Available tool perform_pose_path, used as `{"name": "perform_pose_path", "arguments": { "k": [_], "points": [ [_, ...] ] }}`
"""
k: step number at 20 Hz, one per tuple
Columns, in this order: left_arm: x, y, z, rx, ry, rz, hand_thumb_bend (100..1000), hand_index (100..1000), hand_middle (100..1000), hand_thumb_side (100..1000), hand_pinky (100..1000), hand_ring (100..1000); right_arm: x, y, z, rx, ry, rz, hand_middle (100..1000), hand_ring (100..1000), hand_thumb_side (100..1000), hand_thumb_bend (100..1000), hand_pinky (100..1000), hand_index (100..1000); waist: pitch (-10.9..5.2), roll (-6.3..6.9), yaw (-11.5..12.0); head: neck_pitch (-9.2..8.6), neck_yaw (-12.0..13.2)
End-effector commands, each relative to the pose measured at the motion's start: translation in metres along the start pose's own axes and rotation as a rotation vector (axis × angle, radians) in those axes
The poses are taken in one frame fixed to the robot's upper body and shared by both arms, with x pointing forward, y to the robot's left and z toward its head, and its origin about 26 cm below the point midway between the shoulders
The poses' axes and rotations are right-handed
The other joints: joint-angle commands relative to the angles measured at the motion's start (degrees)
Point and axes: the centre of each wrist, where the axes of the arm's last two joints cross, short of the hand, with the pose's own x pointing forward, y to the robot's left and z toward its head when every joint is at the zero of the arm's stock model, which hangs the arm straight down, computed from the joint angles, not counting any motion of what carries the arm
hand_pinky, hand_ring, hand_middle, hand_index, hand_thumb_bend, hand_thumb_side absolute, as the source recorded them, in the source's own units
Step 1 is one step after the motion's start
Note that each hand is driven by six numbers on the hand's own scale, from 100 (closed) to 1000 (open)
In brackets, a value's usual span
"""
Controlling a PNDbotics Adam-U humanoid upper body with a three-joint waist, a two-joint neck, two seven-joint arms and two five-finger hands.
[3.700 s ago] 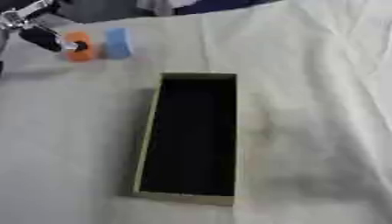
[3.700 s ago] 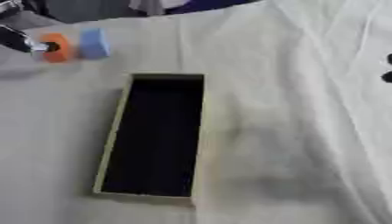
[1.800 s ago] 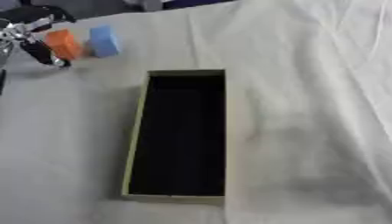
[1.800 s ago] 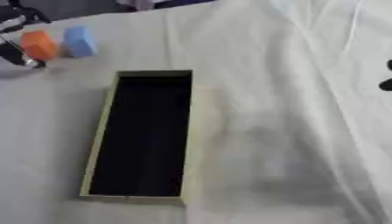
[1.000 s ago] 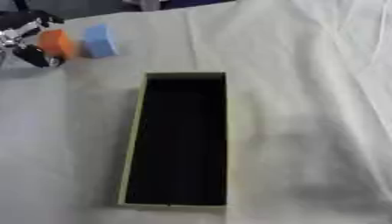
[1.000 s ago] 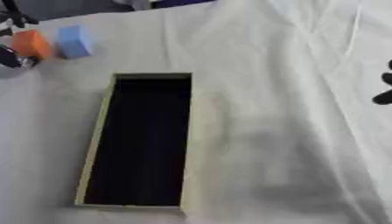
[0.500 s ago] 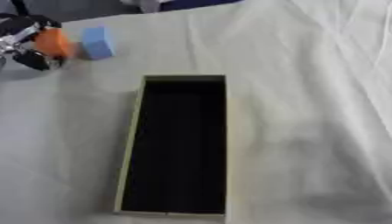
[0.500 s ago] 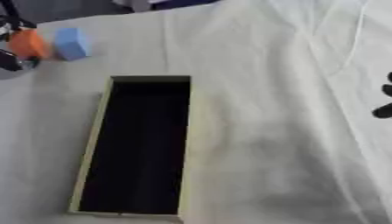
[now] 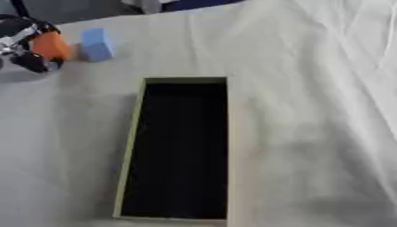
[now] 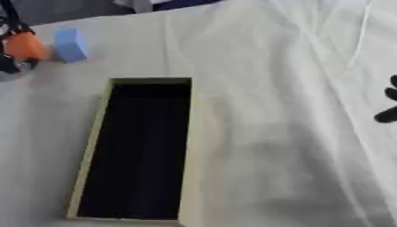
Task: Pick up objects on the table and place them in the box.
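An orange object (image 9: 51,45) sits at the far left of the white cloth, with my left hand (image 9: 23,48) curled round it. A light blue block (image 9: 96,44) stands just to its right, close beside it. The long box (image 9: 132,142) with a black inside and pale walls lies in the middle, holding nothing I can see. Only dark fingertips of my right hand (image 10: 387,106) show at the right edge of the right eye view.
A wrinkled white cloth (image 9: 310,111) covers the whole table. Dark shapes and a blue patch lie beyond the far edge at the top.
My left hand has closed in round the orange object beside the blue block. The whole picture has shifted as the camera moved.
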Motion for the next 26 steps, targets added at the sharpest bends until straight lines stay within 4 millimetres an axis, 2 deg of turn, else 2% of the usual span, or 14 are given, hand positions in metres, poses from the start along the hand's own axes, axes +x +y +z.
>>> {"name": "perform_pose_path", "arguments": {
  "k": [1,8,15,20,26],
  "points": [
    [-0.003,0.020,0.004,0.051,-0.037,-0.015,181,784,631,100,456,582,0.002,-0.003,-0.001,0.002,-0.003,0.011,577,922,652,100,874,861,-2.09,-0.61,0.37,1.00,-0.73],
    [0.015,0.045,0.003,0.142,-0.158,-0.029,145,792,638,100,468,588,0.003,-0.005,0.007,-0.015,0.023,0.003,579,918,653,100,873,860,-4.66,-1.40,1.58,2.99,-2.85],
    [0.045,0.056,0.005,0.227,-0.362,-0.085,130,793,653,100,485,599,0.004,-0.008,0.013,-0.035,0.049,-0.002,583,917,654,100,872,860,-7.07,-1.96,2.29,6.77,-4.90],
    [0.091,0.036,0.000,0.274,-0.588,-0.093,102,796,657,100,494,606,0.004,-0.009,0.018,-0.048,0.074,-0.001,583,917,656,100,873,861,-8.18,-2.28,3.19,8.38,-5.47],
    [0.148,-0.002,0.002,0.266,-0.862,-0.060,100,795,656,100,493,606,0.004,-0.009,0.020,-0.062,0.091,-0.003,584,918,658,100,873,861,-8.89,-2.52,4.46,9.54,-2.66]
  ]
}}
